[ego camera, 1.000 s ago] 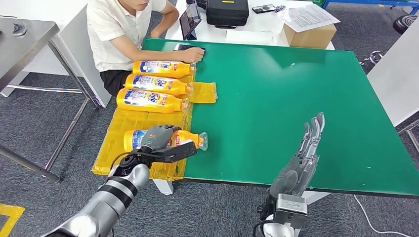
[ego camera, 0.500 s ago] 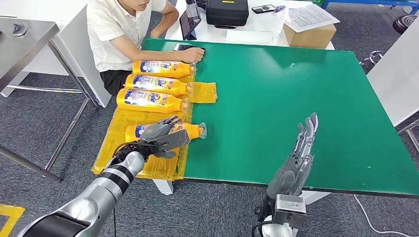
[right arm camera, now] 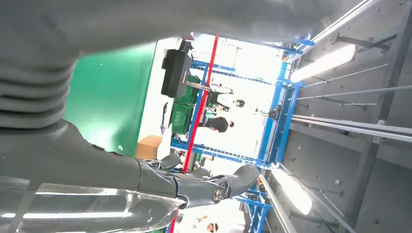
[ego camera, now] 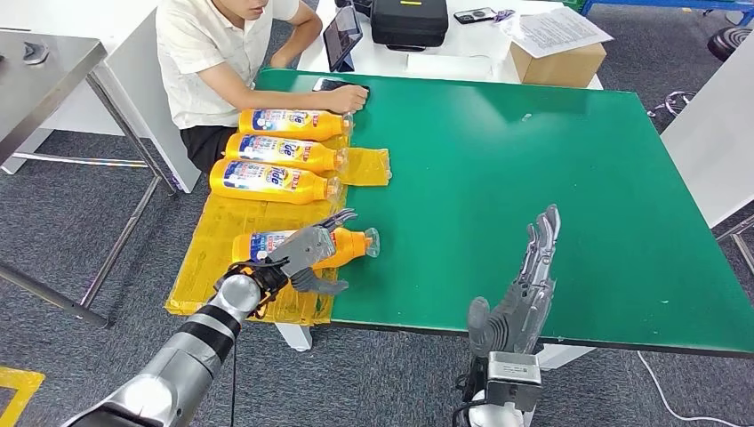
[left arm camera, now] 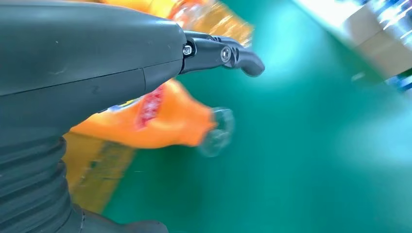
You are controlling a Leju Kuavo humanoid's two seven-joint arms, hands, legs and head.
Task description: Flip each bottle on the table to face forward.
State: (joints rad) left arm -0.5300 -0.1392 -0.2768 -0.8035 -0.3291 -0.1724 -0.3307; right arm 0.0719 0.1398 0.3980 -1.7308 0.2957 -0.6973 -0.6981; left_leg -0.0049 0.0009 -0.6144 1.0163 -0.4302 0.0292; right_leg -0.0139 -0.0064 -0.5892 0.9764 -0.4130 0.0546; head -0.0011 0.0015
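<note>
Four orange bottles lie on a yellow mat (ego camera: 222, 218) at the left of the green table (ego camera: 533, 160), caps to the right. Three of them (ego camera: 289, 122), (ego camera: 283, 152), (ego camera: 271, 181) lie in a row at the back, blue-white labels up. The nearest bottle (ego camera: 348, 243) (left arm camera: 165, 121) lies apart from them, part of its label showing. My left hand (ego camera: 307, 253) (left arm camera: 97, 63) is over its middle, fingers spread and thumb below it, without a clear grip. My right hand (ego camera: 526, 289) (right arm camera: 145, 179) stands at the front edge, fingers straight and empty.
A person sits at the table's far left corner with a hand (ego camera: 345, 96) on a phone. A tablet (ego camera: 343, 36), black case (ego camera: 409, 22) and cardboard box (ego camera: 558, 64) stand on the white table behind. A metal table (ego camera: 44, 71) is at the left.
My left hand gripped the nearest bottle a second ago; its fingers have since spread apart. The bottle has shifted a little away from me. My right hand sank slightly to the left.
</note>
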